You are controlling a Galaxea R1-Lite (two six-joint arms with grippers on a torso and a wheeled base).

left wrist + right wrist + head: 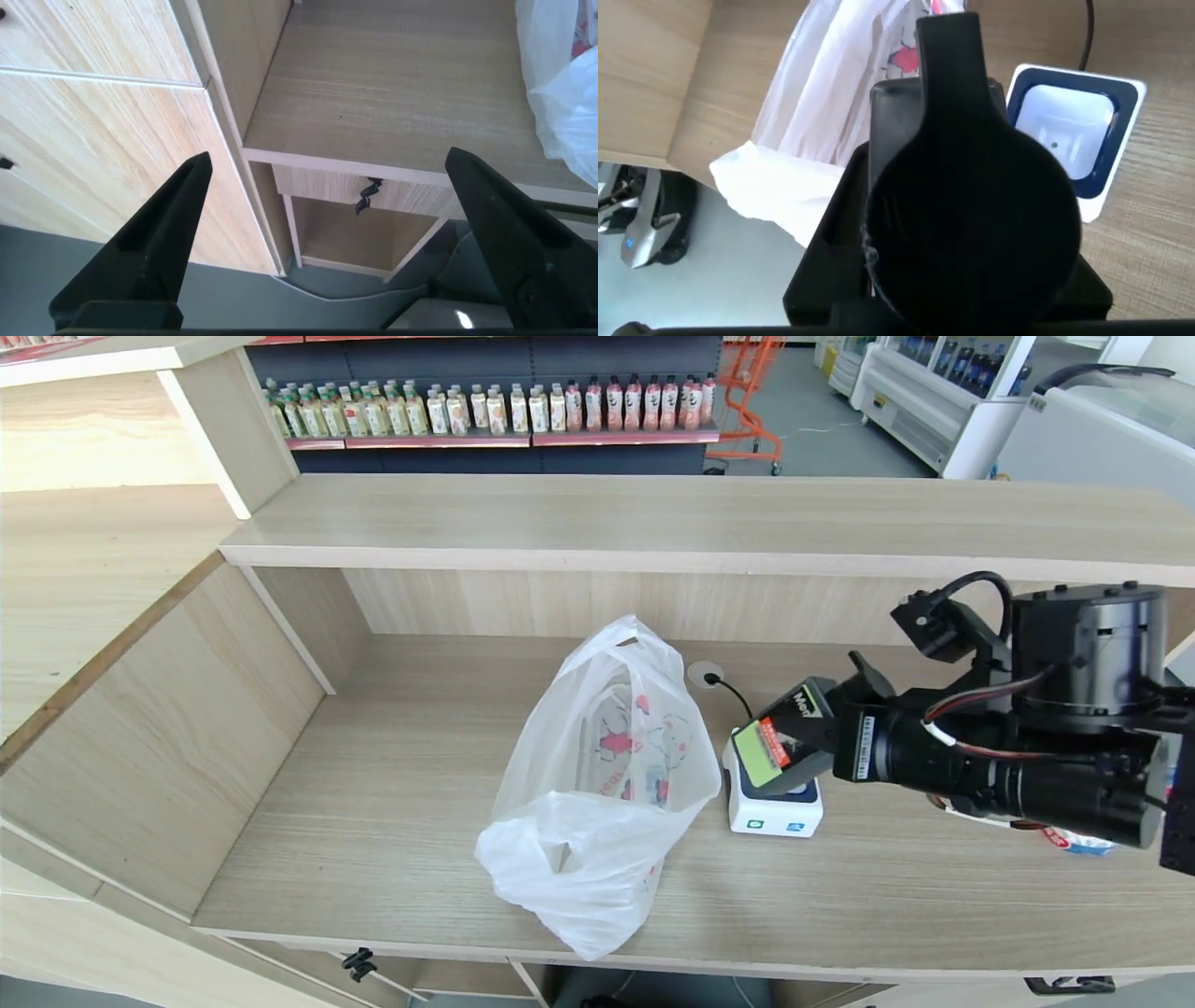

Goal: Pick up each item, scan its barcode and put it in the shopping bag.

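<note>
My right gripper [826, 733] is shut on a dark package [782, 747] with a green and red label, held tilted just above the white scanner [775, 814]. In the right wrist view the dark package [971, 215] sits close to the camera, with the blue-framed scanner [1069, 131] beyond it. The white plastic shopping bag [602, 784] stands slumped on the counter, left of the scanner, its mouth facing up. My left gripper [327, 168] hangs open and holds nothing, off the counter's front edge near the left side wall.
A white, blue and red packet [1083, 843] lies on the counter [373, 821], partly hidden under my right arm. A cable runs from a grommet [705, 674] to the scanner. A raised ledge [653, 523] borders the back. A drawer handle [367, 194] hangs under the counter front.
</note>
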